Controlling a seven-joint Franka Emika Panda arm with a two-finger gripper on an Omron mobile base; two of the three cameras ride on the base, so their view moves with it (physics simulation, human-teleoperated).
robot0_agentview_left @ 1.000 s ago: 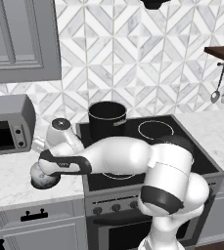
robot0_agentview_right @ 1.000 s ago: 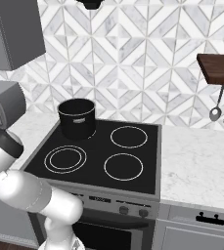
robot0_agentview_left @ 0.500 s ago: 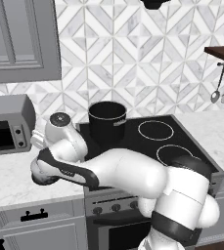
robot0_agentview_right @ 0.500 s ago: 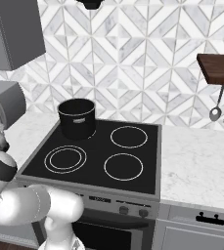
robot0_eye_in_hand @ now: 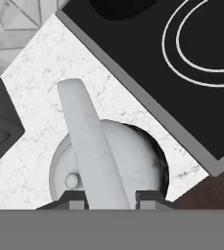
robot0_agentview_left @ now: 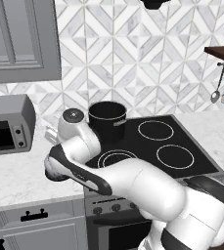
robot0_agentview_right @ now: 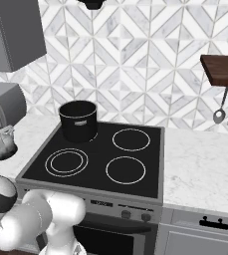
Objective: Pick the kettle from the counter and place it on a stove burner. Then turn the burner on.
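Your kettle (robot0_eye_in_hand: 111,163) sits right under the hand, its arched handle (robot0_eye_in_hand: 91,146) running up the middle of the hand view, dome beneath it with a small knob (robot0_eye_in_hand: 72,180) on top. The two finger tips (robot0_eye_in_hand: 77,197) stand one on each side of the handle's near end, so the gripper (robot0_eye_in_hand: 111,197) is clenched on that handle. From the right base view you see the kettle (robot0_agentview_right: 1,145) at the far left, over the counter (robot0_agentview_right: 33,132) beside the stove's left edge; whether it touches the marble or hangs just above it you cannot tell from here. Close by on the cooktop (robot0_agentview_right: 98,167) is the double-ringed stove burner (robot0_agentview_right: 66,162), front left and bare. Behind that burner stands the tall black pot (robot0_agentview_right: 78,121). The other two circles carry single white rings. Farther left on the counter is the grey toaster oven (robot0_agentview_left: 8,124). In the left base view the arm (robot0_agentview_left: 128,188) sweeps low across the stove front toward the counter.
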